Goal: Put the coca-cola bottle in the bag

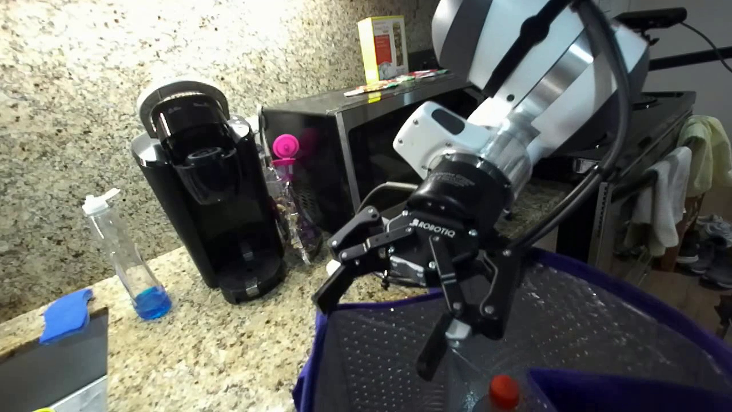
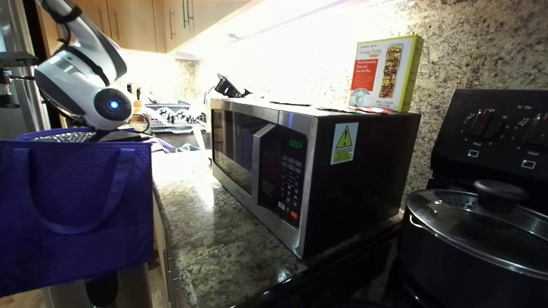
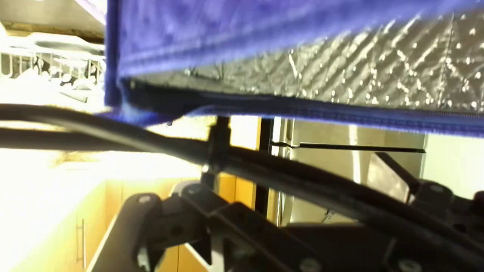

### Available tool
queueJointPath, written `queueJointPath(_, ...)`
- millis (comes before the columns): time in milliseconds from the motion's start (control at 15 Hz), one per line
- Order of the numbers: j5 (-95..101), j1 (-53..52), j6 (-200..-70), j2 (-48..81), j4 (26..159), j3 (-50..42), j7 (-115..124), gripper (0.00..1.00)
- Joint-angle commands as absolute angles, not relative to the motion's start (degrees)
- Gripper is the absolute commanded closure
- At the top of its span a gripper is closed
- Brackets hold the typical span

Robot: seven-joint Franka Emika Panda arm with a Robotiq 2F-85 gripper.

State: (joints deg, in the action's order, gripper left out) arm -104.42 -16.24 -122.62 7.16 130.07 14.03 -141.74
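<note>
The blue bag (image 1: 572,274) lies open at the lower right of an exterior view, its silver quilted lining showing. It also hangs at the left of an exterior view (image 2: 77,252) and crosses the top of the wrist view (image 3: 227,37). The coca-cola bottle (image 1: 504,392) shows its red cap and a little of its top inside the bag's opening; the picture's edge cuts off the rest. My gripper (image 1: 377,335) is open and empty above the bag's mouth, its fingers apart and clear of the bottle. The bottle is out of view in the wrist view.
A black coffee maker (image 1: 211,200), a clear bottle with blue liquid (image 1: 131,263) and a pink-topped bottle (image 1: 286,154) stand on the counter. A microwave (image 2: 265,167) carries a carton box (image 2: 385,72). A lidded pot (image 2: 466,239) sits on the stove. A sink (image 1: 74,355) lies front left.
</note>
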Motion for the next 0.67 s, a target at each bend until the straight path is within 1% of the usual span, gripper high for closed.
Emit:
queueJointPath(0,-111.58,-16.85,-124.92,-2.94,136.00,15.04,-140.83,0.00)
queueJointPath(333,-121.45,-16.05,-133.86,-16.30,141.09,16.11,-137.79,0.00)
queueJointPath(533,-120.35,-14.56,-139.56,-23.08,141.47,16.27,-130.50,0.00)
queueJointPath(600,-120.52,-13.73,-144.12,-25.12,140.93,16.83,-127.60,0.00)
